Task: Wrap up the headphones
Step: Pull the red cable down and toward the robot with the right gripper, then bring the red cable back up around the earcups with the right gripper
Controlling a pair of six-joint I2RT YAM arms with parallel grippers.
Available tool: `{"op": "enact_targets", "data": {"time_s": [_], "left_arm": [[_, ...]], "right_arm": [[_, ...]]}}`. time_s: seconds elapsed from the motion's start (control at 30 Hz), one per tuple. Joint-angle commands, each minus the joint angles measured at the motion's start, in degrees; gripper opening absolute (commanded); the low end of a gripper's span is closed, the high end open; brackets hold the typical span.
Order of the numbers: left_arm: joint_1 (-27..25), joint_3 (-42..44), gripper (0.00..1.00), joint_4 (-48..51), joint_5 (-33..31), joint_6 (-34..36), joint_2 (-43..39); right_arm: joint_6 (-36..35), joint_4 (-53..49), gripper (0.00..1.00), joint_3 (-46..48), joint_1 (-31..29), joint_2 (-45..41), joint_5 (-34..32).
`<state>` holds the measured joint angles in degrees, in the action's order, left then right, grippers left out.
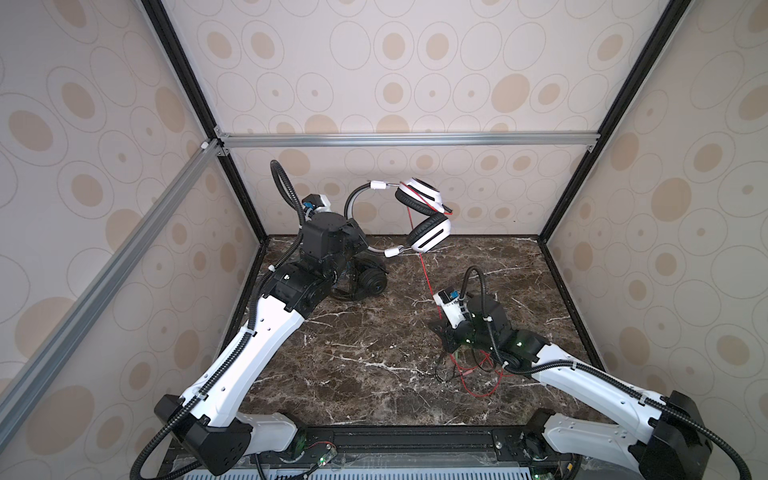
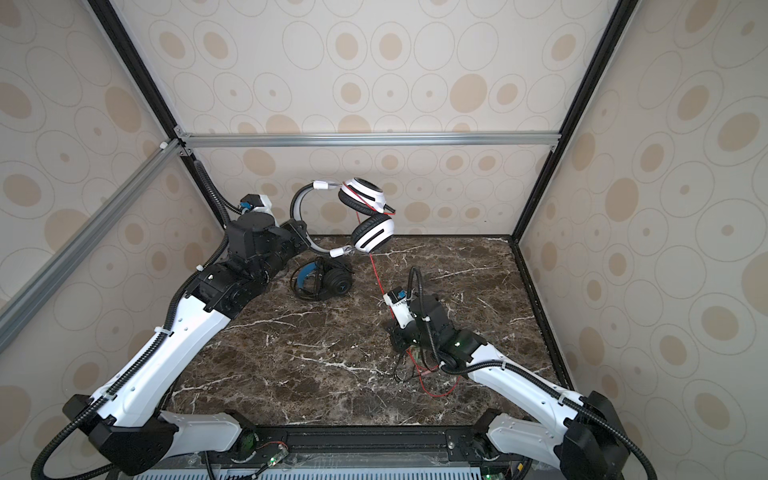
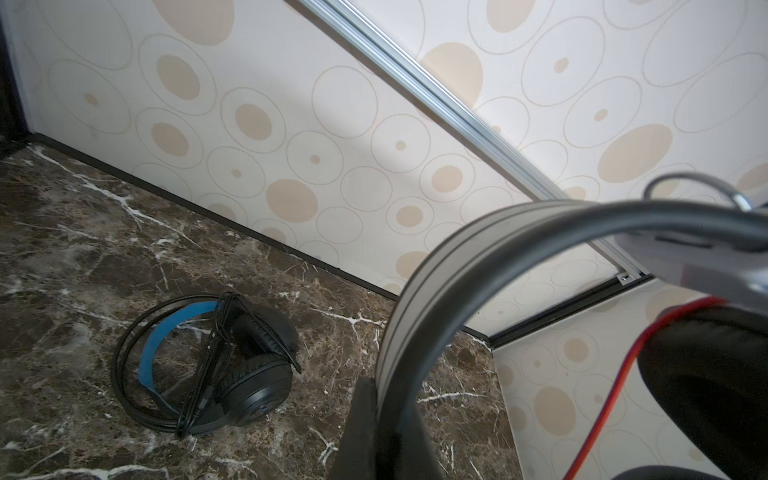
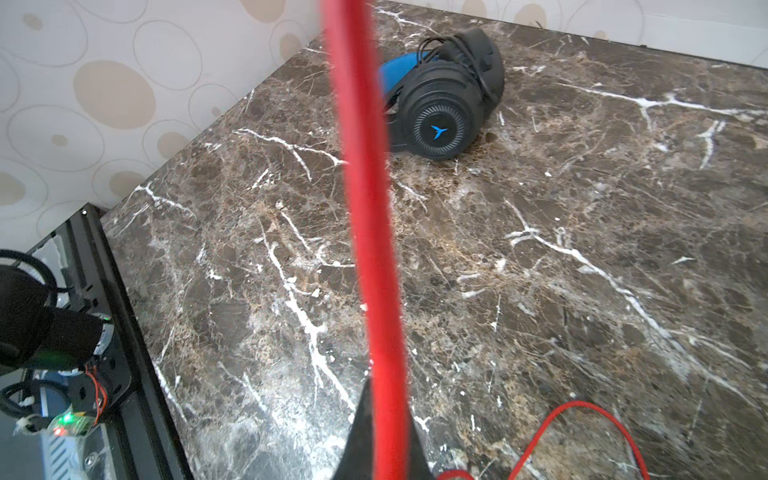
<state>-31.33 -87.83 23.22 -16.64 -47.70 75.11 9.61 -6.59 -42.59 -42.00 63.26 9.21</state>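
Brown marble surface [image 1: 374, 365], spotted walls [image 1: 374, 62]. Left jaws clamp the white headset [image 1: 430, 233] by its band. Right jaws pinch the red cord [image 4: 370, 249], and the slack behind them is half hidden.

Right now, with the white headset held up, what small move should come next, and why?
Probably the right gripper should carry the red cord around the white headset for one turn. The left gripper holds that headset up by its headband, the cord runs straight between them, and slack lies on the table.
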Motion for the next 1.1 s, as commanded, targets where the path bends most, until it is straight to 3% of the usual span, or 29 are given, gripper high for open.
{"op": "enact_targets", "data": {"time_s": [0.0,0.27,0.5,0.67,0.87,1.07], "left_arm": [[-1.33,-0.76,0.00,-5.32,-6.96,-0.29,0.24],[-4.94,-0.34,0.00,-1.81,-19.32,9.80,2.91],[-9.96,2.61,0.00,1.21,-31.56,20.34,4.38],[-12.72,6.93,0.00,0.33,-35.34,28.13,3.80],[-14.98,10.27,0.00,1.58,-30.89,35.98,1.87],[-14.98,13.24,0.00,3.67,-19.44,39.54,-1.74]], "right_arm": [[-1.29,-4.60,0.03,-2.21,-2.71,-0.92,-2.67],[-4.79,-12.13,0.02,-8.66,-9.63,-1.51,-7.48],[-10.61,-18.55,0.01,-16.15,-10.72,-0.35,-7.82],[-15.93,-25.05,0.02,-24.38,-10.72,0.66,-10.34],[-23.74,-34.23,0.02,-34.57,-10.62,5.13,-16.66],[-26.44,-37.10,0.05,-37.72,-9.12,6.46,-19.18]]}}
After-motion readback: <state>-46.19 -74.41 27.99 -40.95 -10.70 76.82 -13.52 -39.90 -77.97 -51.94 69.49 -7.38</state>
